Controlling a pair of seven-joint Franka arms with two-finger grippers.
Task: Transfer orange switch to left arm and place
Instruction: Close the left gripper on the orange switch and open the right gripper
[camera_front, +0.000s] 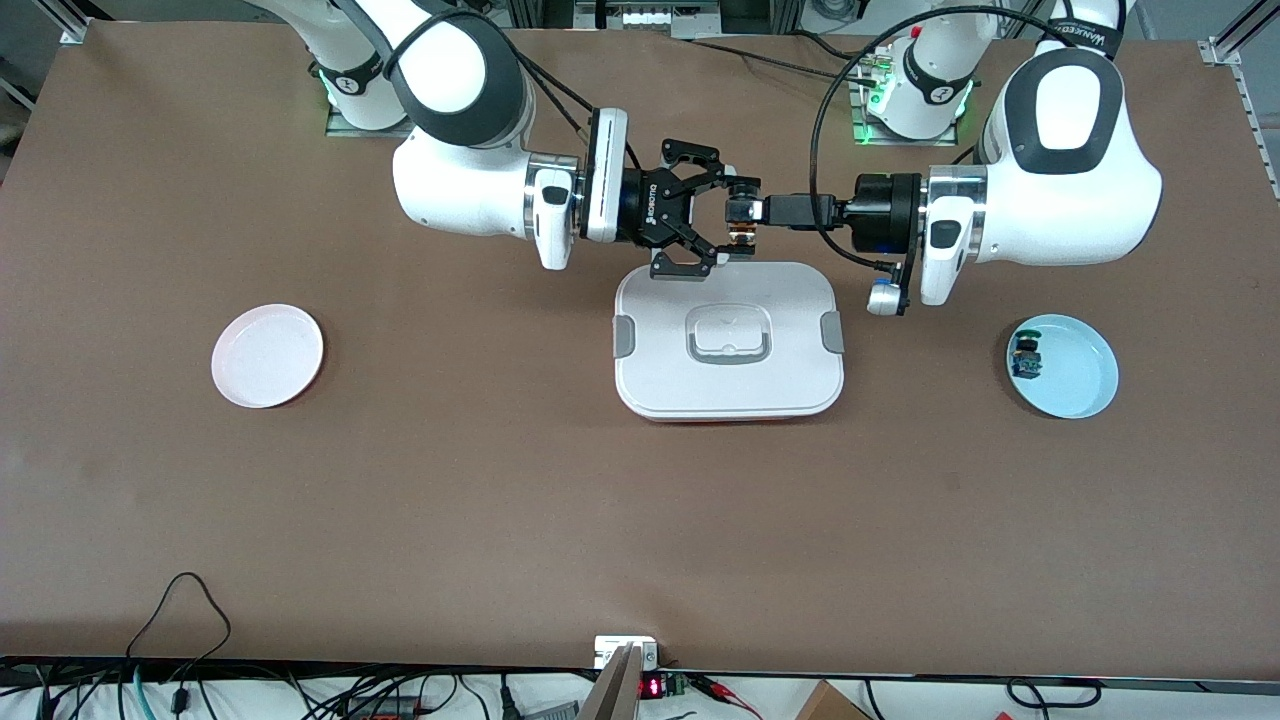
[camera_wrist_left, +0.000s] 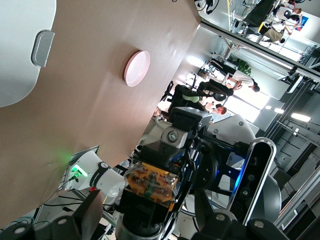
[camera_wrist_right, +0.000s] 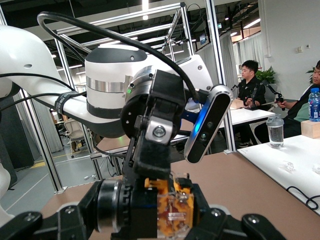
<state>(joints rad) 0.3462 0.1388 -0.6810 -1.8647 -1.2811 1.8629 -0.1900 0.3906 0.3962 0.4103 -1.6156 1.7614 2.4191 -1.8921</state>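
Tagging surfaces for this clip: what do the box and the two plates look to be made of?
The box: likely matte white plastic, judging by its moulded rounded corners, grey latches and recessed lid handle. The pink plate and the blue plate: smooth and faintly glossy with soft rim highlights, so plastic or glazed ceramic; the look leaves it open.

Box (camera_front: 730, 340) mid-table between two plates (camera_front: 267, 355) (camera_front: 1062, 365); orange switch (camera_front: 741, 218) over box's edge nearest robot bases.
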